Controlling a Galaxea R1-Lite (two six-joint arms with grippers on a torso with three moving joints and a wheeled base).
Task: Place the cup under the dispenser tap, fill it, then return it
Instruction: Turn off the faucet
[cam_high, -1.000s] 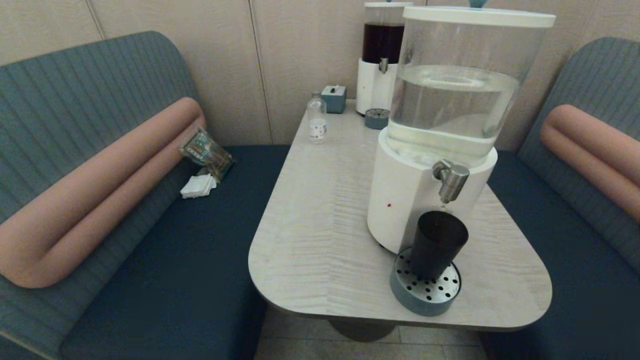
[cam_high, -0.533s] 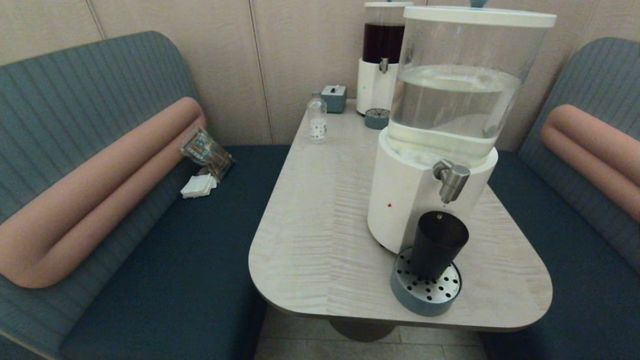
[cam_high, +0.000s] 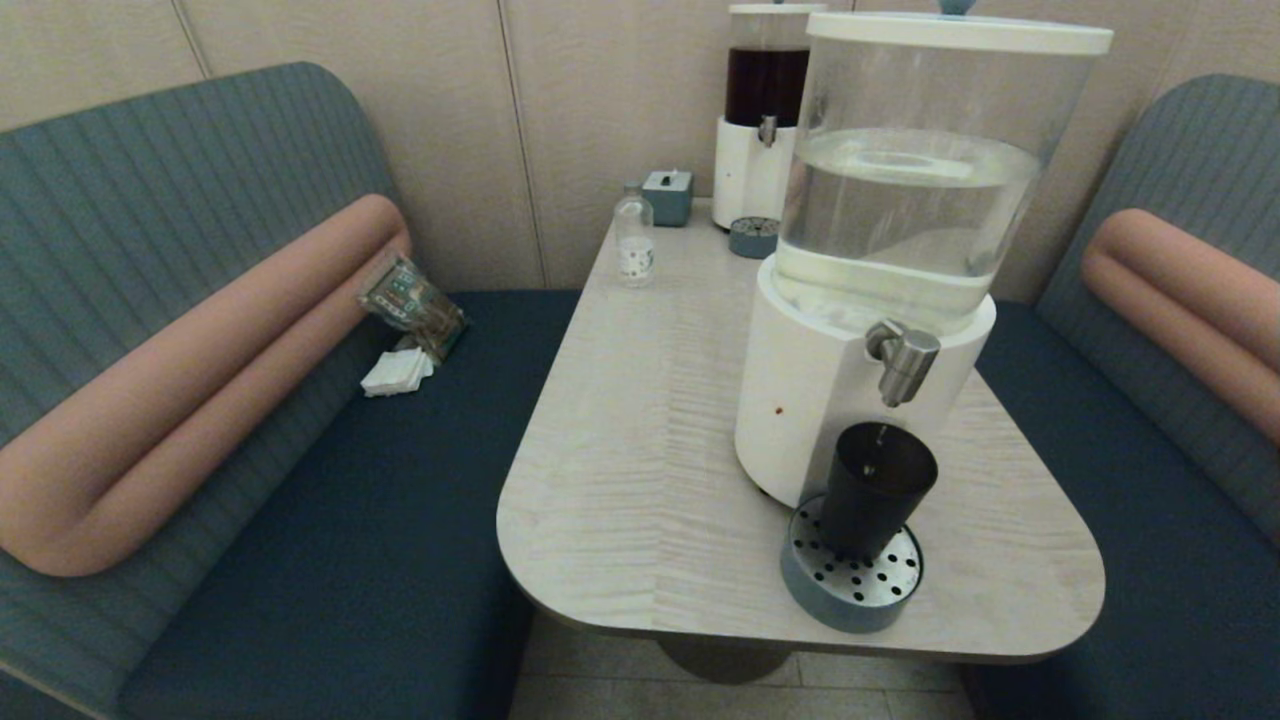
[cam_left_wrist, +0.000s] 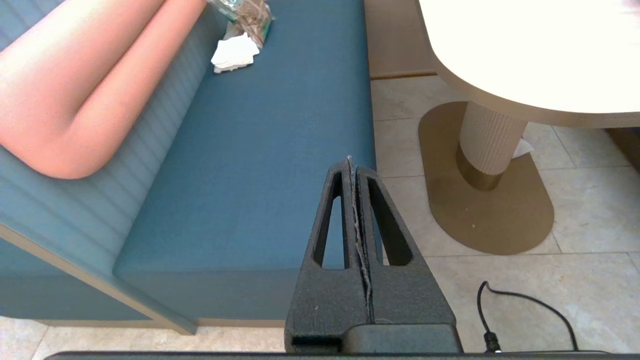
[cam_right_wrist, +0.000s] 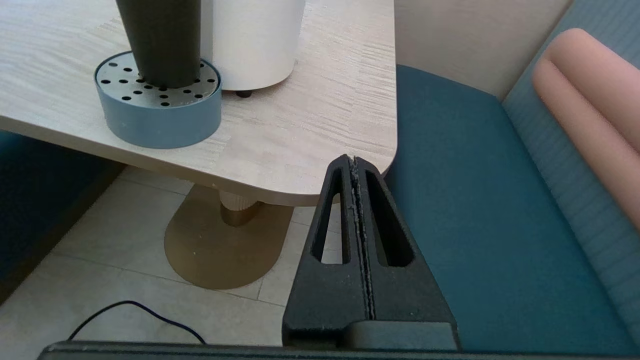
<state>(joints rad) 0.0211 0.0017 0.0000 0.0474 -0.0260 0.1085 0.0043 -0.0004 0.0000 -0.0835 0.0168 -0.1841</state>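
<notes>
The dark cup (cam_high: 873, 488) stands upright on the round blue drip tray (cam_high: 850, 580), directly below the steel dispenser tap (cam_high: 905, 360) of the big white-based dispenser (cam_high: 830, 400). Its lower part (cam_right_wrist: 160, 40) also shows in the right wrist view, on the drip tray (cam_right_wrist: 157, 107). Neither arm appears in the head view. My right gripper (cam_right_wrist: 354, 161) is shut and empty, low beside the table's near right corner. Shut and empty too, my left gripper (cam_left_wrist: 350, 162) hangs over the front edge of the left bench seat.
On the far part of the table (cam_high: 640, 420) stand a small clear bottle (cam_high: 634, 240), a blue box (cam_high: 668, 196) and a smaller dispenser with dark liquid (cam_high: 760, 120). A packet (cam_high: 412, 302) and napkins (cam_high: 397, 371) lie on the left bench. Cables trail on the floor (cam_left_wrist: 525, 300).
The thin stream from the tap into the cup has dwindled to a drop or two. Cup and left gripper have not moved; my right gripper has moved down.
</notes>
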